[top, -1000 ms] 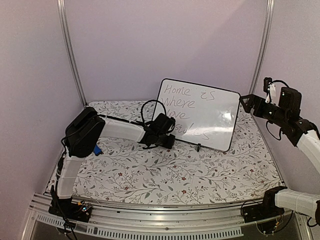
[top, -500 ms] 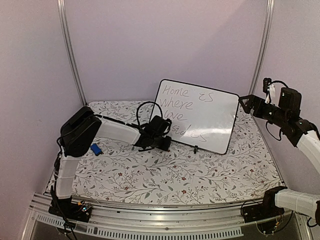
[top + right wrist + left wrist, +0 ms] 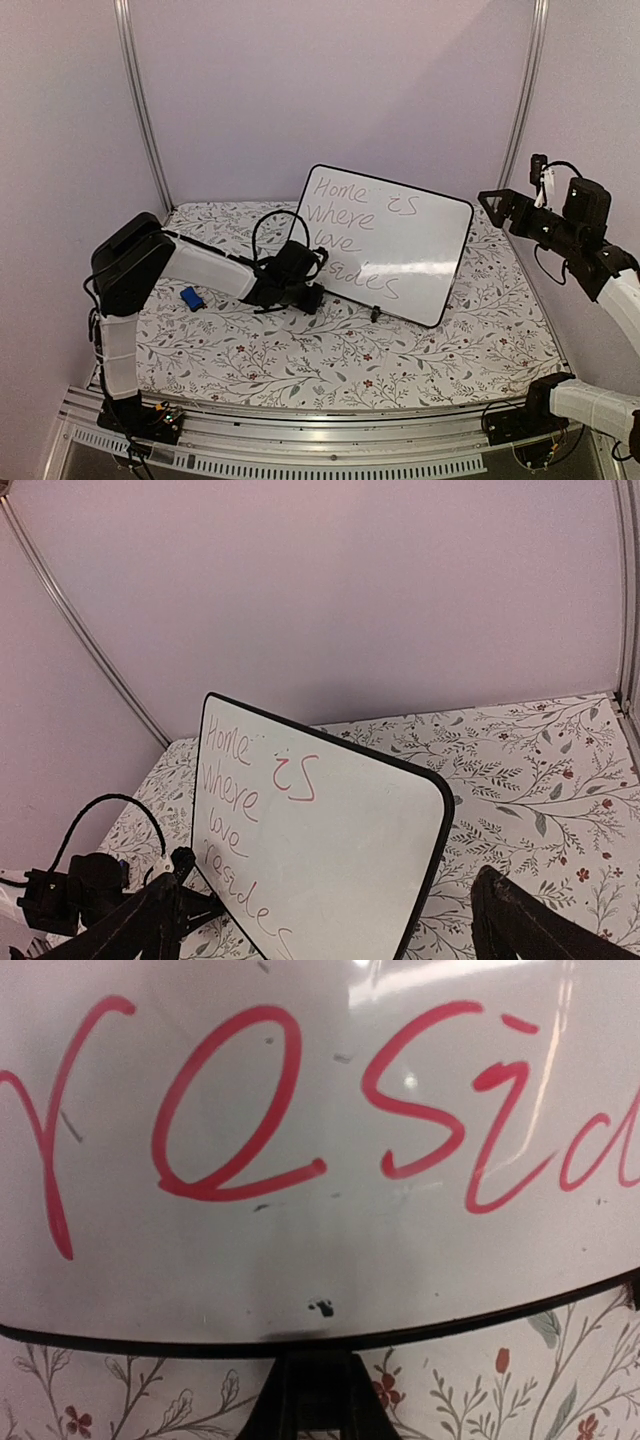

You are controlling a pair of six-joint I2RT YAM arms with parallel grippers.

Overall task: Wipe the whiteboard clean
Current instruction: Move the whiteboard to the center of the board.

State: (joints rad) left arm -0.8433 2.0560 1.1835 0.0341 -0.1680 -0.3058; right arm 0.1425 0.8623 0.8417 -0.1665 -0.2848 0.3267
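Left claw [image 3: 312, 297] pinches the lower rim of the whiteboard [image 3: 400, 240], standing tilted on the table [image 3: 300, 350], dragging it left and toward the front; right claw [image 3: 492, 205], spread, hovers empty nearby.

The left gripper [image 3: 312, 293] hides the lower left corner of the large white black-rimmed whiteboard [image 3: 400, 240], while the right wrist view cuts off its bottom edge and part of the last written line.

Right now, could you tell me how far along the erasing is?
Nothing is erased: the whiteboard bears all its writing. The left fingers are shut on its lower edge; the right fingers stand open. The blue eraser lies untouched, so all wiping remains.
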